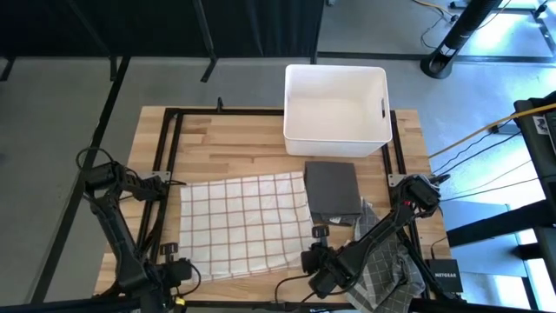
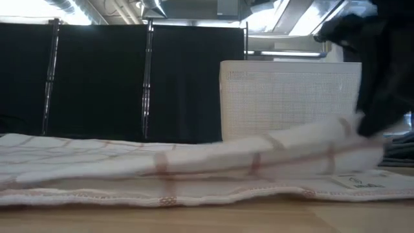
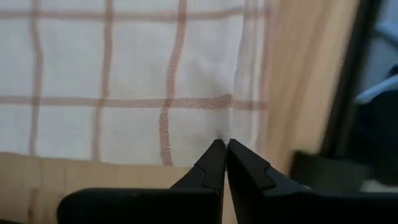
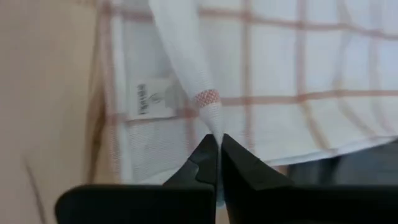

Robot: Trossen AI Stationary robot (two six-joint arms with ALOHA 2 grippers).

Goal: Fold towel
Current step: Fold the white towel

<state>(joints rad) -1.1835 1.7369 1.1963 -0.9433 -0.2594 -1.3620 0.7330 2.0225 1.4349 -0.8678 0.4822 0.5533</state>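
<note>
Towel: the white towel with thin red checks (image 1: 243,224) lies spread flat on the wooden desk (image 1: 243,139), toward the near edge and left of centre; in the low view its right side (image 2: 304,145) is lifted into a raised fold above the layer beneath.
Left gripper: the left gripper (image 3: 222,147) sits at the desk's near left corner, fingers clenched tight on the towel's edge, where a pinch of cloth puckers at the tips.
Right gripper: the right gripper (image 4: 217,142) is at the towel's near right corner, by the desk's near edge, fingers clamped on a pulled-up ridge of towel that rises from the tips; a small sewn label (image 4: 148,98) lies on the cloth just beside it.
Bin: a white plastic bin (image 1: 336,103) stands at the far edge of the desk, right of centre, well apart from the towel.
Dark cloth: a folded dark grey cloth (image 1: 332,188) lies between the bin and the right arm, its left edge touching the towel's far right corner.
Patterned cloth: a grey checked cloth (image 1: 382,261) is bunched at the near right corner of the desk, partly under the right arm.
</note>
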